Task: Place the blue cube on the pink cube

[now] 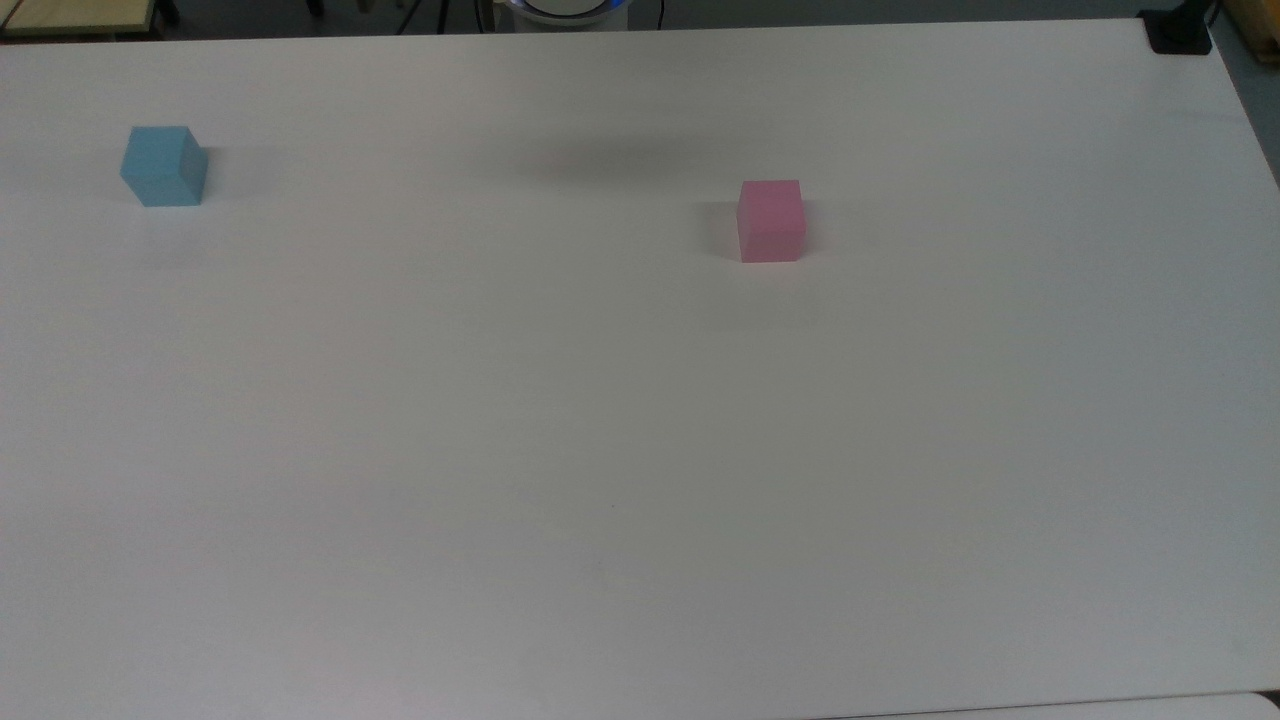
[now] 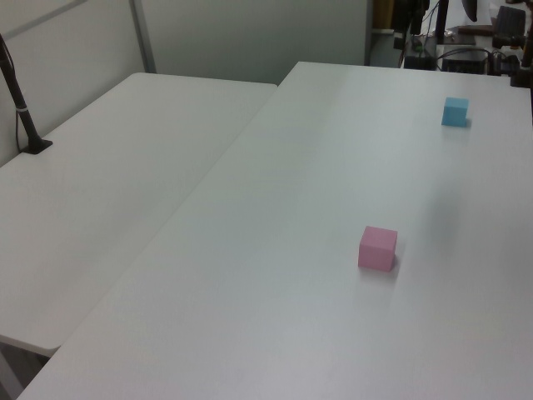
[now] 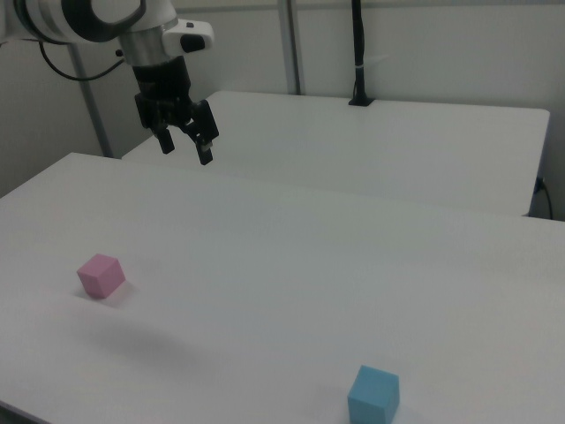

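**A:** Where does the blue cube [image 1: 163, 166] sit?

**B:** It rests flat on the white table [image 1: 640, 450], far toward the top view's left and close to the far edge. In the left view it [image 2: 455, 111] lies near the far right part of the tabletop; in the right view it [image 3: 373, 395] is at the bottom, nearest the camera.

**A:** And the pink cube [image 1: 771, 221]?

**B:** Also flat on the table, a little to the top view's right of centre and well apart from the blue one. In the left view it [image 2: 377, 248] sits nearer the camera than the blue cube; in the right view it [image 3: 101, 275] is toward the right view's left.

**A:** What about the gripper [image 3: 185, 146]?

**B:** In the right view it hangs in the air above the table, high and toward the right view's left, beyond the pink cube. Its two dark fingers [image 3: 205, 146] point down, spread apart with nothing between them. It touches neither cube.

**A:** Anything else around?

**B:** A second white table [image 2: 100, 208] stands alongside, with a black post [image 2: 20, 104] clamped to it.
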Robot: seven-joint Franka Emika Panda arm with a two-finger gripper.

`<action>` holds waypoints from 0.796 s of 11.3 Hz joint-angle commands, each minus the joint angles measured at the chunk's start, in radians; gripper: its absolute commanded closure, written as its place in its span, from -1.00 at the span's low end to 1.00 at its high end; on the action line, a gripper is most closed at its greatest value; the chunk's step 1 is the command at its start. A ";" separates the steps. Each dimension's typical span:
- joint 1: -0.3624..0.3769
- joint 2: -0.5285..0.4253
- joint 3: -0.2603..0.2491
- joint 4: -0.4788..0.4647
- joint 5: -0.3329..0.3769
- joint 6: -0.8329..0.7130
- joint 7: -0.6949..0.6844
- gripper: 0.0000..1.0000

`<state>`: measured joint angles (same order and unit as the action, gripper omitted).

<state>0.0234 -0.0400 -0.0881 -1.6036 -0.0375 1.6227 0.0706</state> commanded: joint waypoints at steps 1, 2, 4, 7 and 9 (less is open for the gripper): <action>0.024 -0.011 -0.012 -0.010 -0.016 -0.009 0.025 -1.00; 0.023 -0.008 -0.012 -0.010 -0.013 0.006 0.021 -1.00; 0.021 -0.006 -0.012 -0.012 -0.010 0.016 0.014 -1.00; 0.021 -0.004 -0.012 -0.012 -0.007 0.016 0.008 -1.00; 0.017 -0.006 -0.012 -0.012 -0.005 0.014 -0.082 -1.00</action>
<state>0.0246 -0.0367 -0.0881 -1.6040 -0.0375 1.6239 0.0623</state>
